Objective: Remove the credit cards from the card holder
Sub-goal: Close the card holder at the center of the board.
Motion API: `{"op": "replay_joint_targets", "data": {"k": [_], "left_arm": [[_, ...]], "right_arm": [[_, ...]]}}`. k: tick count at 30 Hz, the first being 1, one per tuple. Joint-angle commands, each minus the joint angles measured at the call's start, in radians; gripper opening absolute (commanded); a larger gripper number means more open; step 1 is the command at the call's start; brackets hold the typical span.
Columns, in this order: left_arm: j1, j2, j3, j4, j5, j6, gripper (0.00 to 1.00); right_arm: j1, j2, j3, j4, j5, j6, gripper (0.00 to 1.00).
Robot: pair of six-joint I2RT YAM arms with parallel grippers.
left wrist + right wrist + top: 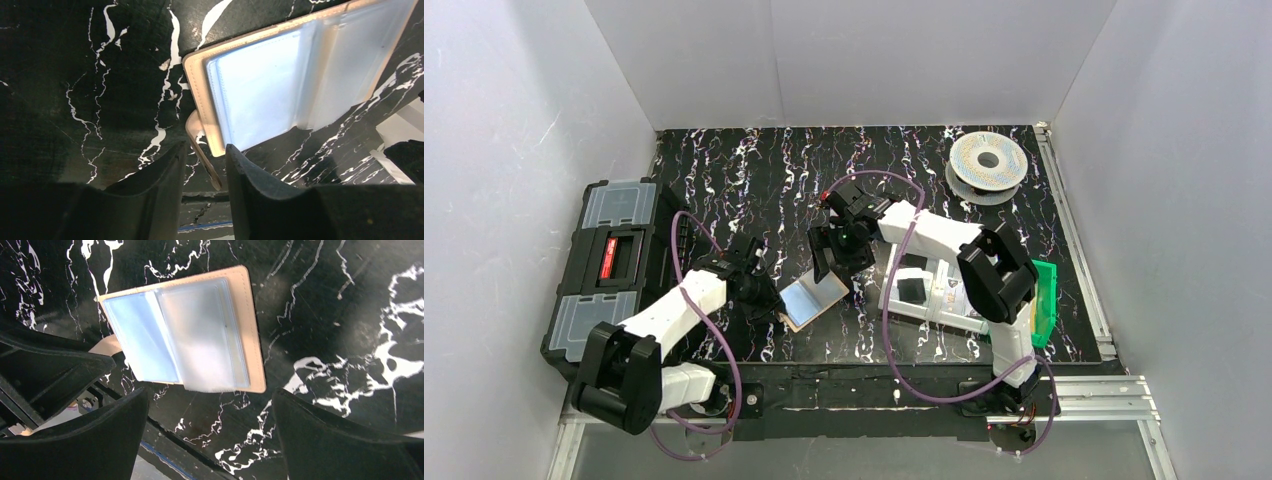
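The card holder (814, 300) lies open; the left gripper (206, 150) straddles its tab (199, 142), apparently to anchor it, grip unconfirmed; the right gripper (210, 395) hovers spread above the credit cards (145, 335).

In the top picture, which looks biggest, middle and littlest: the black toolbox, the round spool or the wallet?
1. Toolbox, by far.
2. Spool.
3. Wallet, clearly smaller than the spool.

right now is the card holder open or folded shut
Open. The card holder lies spread flat on the table, its clear sleeves facing up, a pale blue credit card showing in one.
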Motion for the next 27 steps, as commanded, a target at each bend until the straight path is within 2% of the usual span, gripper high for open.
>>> {"op": "replay_joint_targets", "data": {"k": [1, 6, 13, 27], "left_arm": [[-0.005, 0.033, -0.014, -0.006, -0.053, 0.008, 0.3], [-0.004, 0.09, -0.008, 0.016, -0.088, 0.005, 0.23], [-0.004, 0.183, 0.035, 0.028, -0.114, 0.009, 0.14], [-0.005, 0.258, 0.082, 0.033, -0.113, 0.023, 0.11]], "right_arm": [[-0.009, 0.036, 0.051, 0.052, -0.06, -0.035, 0.98], [-0.03, 0.057, 0.005, 0.101, -0.09, -0.032, 0.98], [-0.054, 0.066, -0.081, 0.2, -0.21, 0.028, 0.98], [-0.108, 0.004, -0.206, 0.386, -0.44, 0.213, 0.98]]}}
